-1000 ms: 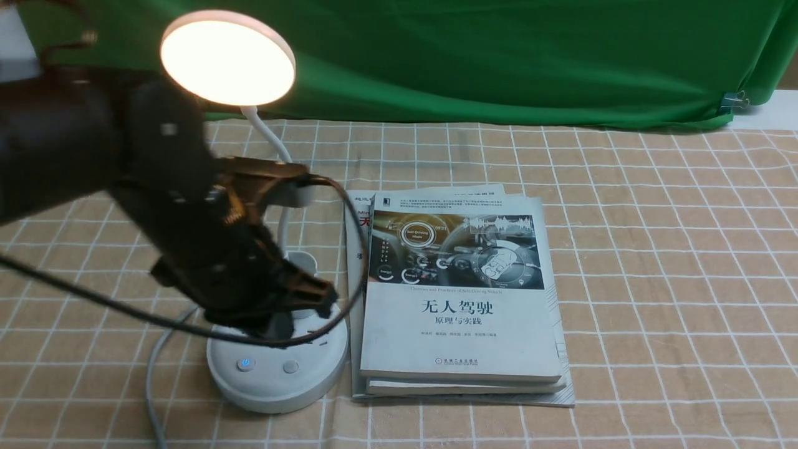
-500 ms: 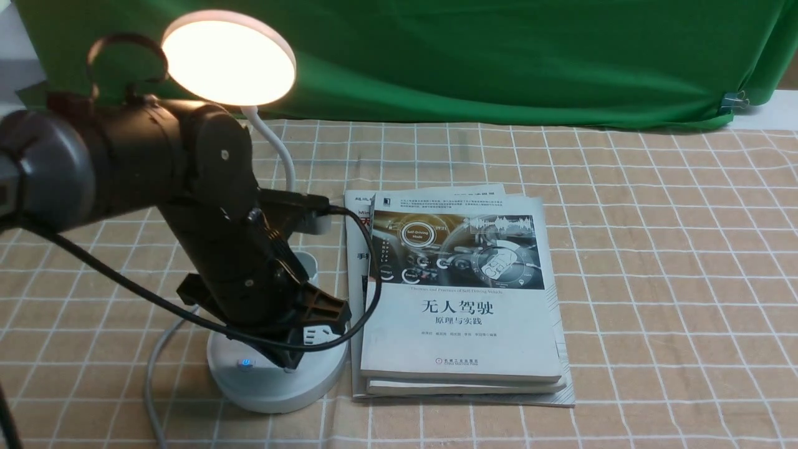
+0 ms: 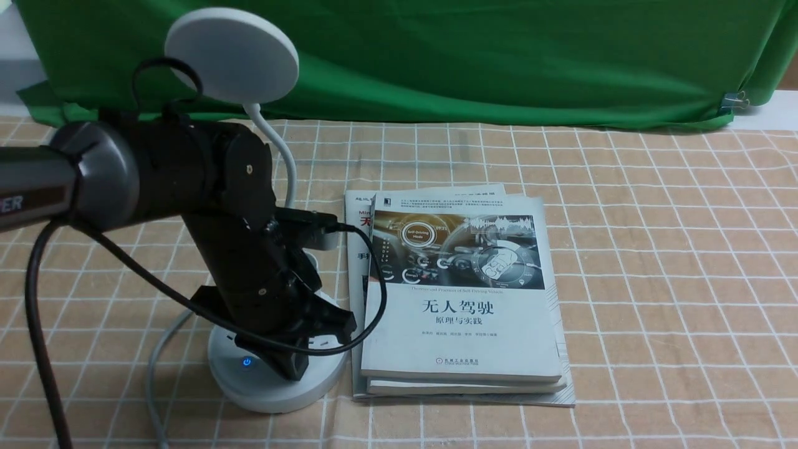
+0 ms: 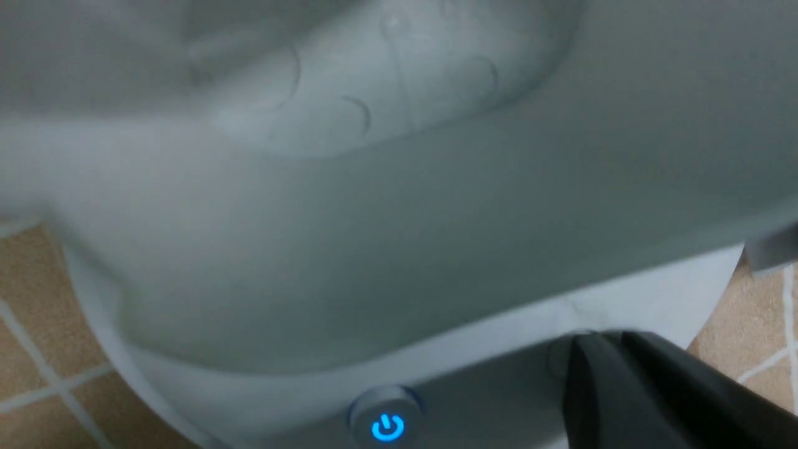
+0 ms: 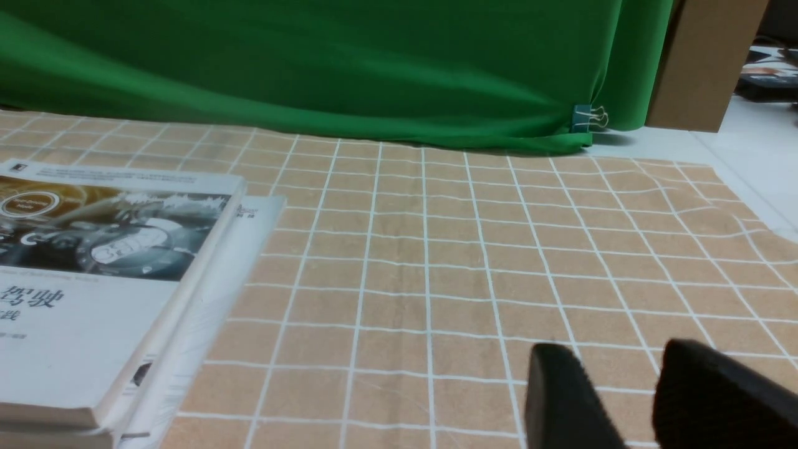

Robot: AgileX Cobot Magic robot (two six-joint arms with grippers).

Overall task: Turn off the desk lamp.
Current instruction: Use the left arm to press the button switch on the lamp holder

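**Subject.** The white plastic desk lamp with flat round disc head (image 3: 232,55) stands at the robot's left on the tan checked-cloth counter (image 3: 654,280). Its round base (image 3: 249,390) is just beside a stack of white paperback books (image 3: 461,324). The disc head shows no glow. A small round button with a blue power symbol (image 4: 386,428) is lit near the front rim of the base.

**Pincers.** Left pincer (image 3: 293,373): the left wrist view shows its black fingers pressed together, tips down on the base just beside the lit button, pinching nothing. Right pincer (image 5: 623,399): spread and empty, high over bare cloth, well apart from the lamp.

**Assessment.** The lamp is judged light, hard and smooth, and its thin neck would flex rather than bear load. No grip is needed. Contact belongs on the base buttons, as a short straight push from closed tips. A slanted push could skid the base on the cloth or rock the head. The lamp appears off.
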